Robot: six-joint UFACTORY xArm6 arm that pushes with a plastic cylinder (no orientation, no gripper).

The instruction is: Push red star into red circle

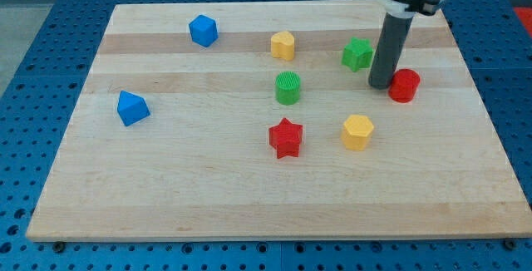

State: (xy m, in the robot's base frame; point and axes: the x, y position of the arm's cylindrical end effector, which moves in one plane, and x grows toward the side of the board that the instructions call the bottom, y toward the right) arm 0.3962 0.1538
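Note:
The red star point(285, 137) lies on the wooden board, a little below the middle. The red circle point(404, 85) stands at the view's right, well up and to the right of the star. My tip point(381, 85) rests on the board just left of the red circle, close to it or touching it, and just right of the green star point(357, 54). The tip is far from the red star.
A green circle point(288, 87) stands above the red star. A yellow hexagon point(357, 131) lies between the red star and red circle. A yellow block point(283, 45) sits near the top, and two blue blocks point(203, 30) point(132, 107) at the left. The board point(166, 188) ends near the red circle's right.

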